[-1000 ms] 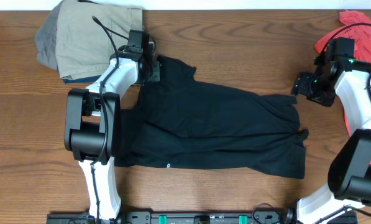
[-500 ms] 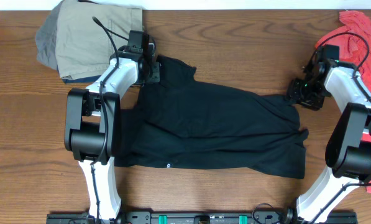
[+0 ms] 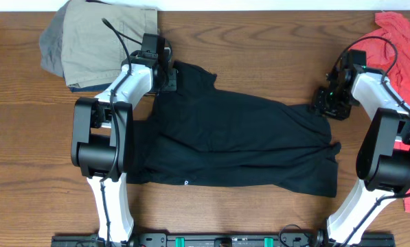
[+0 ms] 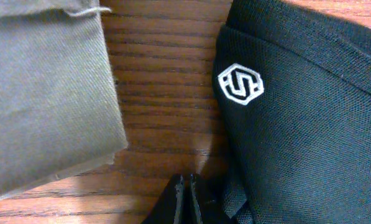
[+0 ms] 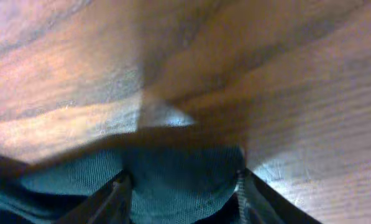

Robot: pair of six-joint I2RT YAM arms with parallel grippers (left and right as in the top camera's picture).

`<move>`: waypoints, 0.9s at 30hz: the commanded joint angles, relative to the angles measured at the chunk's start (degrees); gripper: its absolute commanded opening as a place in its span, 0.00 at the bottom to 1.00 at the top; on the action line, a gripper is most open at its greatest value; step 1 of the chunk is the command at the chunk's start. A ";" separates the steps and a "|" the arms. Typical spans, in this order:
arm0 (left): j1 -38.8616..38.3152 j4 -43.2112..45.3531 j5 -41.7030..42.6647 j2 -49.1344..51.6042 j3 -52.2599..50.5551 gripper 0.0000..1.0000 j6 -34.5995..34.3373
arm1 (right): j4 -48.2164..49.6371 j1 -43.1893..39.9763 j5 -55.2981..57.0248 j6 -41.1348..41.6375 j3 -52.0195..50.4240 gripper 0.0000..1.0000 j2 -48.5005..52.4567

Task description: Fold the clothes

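Two arms reach over a wooden desk [image 3: 259, 41], and the black shirt [image 3: 239, 137] lies spread across its middle, wrinkled, its long side running left to right. A small white mark [image 3: 185, 182] shows near its lower edge. The left fingers [image 4: 186, 193] sit at the shirt's upper left corner, closed tight against each other, with dark fabric bunched just beside them; whether a fold is caught between them cannot be told. In the left wrist view a white hexagonal logo [image 4: 240, 84] sits on the black mesh close above those fingers, and bare wood separates the shirt from a folded khaki garment [image 3: 105, 41]. That khaki piece tops a pile at the upper left, with a grey garment [image 3: 50, 48] showing along its left side; the pile lies just beside the left wrist, close to the corner being worked. The left arm's dark body stretches along the shirt's left edge and hides part of it from above.

At the shirt's upper right corner the right fingers [image 3: 325, 104] stand apart, astride the fabric's edge, with dark mesh filling the gap between them; the blurred right wrist view does not show whether they press on it. A coral-red shirt [image 3: 397, 34] lies crumpled at the desk's upper right, behind the right arm and apart from the black one
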 commanded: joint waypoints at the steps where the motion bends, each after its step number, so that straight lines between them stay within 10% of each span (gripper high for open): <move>1: -0.20 -0.26 -0.07 0.83 0.85 0.07 0.09 | 0.15 0.24 -0.39 0.13 0.31 0.36 2.14; 6: -0.20 -0.52 5.60 0.37 0.87 0.07 0.15 | -0.24 -0.11 -0.39 0.83 0.50 0.01 2.05; 27: -0.28 -13.29 10.21 -18.34 0.87 0.06 1.66 | -12.94 -1.95 -0.37 1.25 7.02 0.01 -7.58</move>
